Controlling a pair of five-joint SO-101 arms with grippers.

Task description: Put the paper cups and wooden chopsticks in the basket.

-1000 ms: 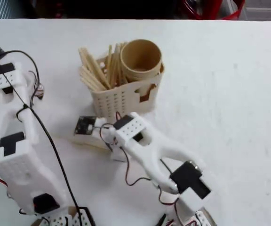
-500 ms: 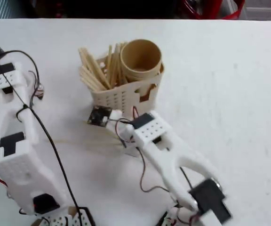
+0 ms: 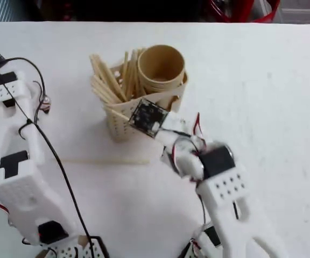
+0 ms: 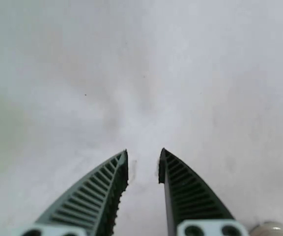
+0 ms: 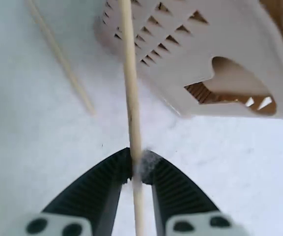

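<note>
Most of the task is judged done: the paper cups [image 3: 161,69] and a bundle of chopsticks [image 3: 111,81] are stood in the basket [image 3: 120,124]. A held chopstick [image 5: 130,83] is pinched by the closed right gripper [image 5: 137,166] just beside the basket wall (not yet dropped in). A loose chopstick [image 3: 105,160] is seen flat on the table [image 3: 262,86]. The left gripper [image 4: 142,162] is parted, empty.

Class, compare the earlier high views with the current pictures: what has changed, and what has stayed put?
The right arm swung rightward, and the right gripper rose from the table to the front wall of the basket. It is now shut on a chopstick. Unchanged: the left arm, the cup and the bundle of sticks in the basket, and the loose stick on the table.
</note>
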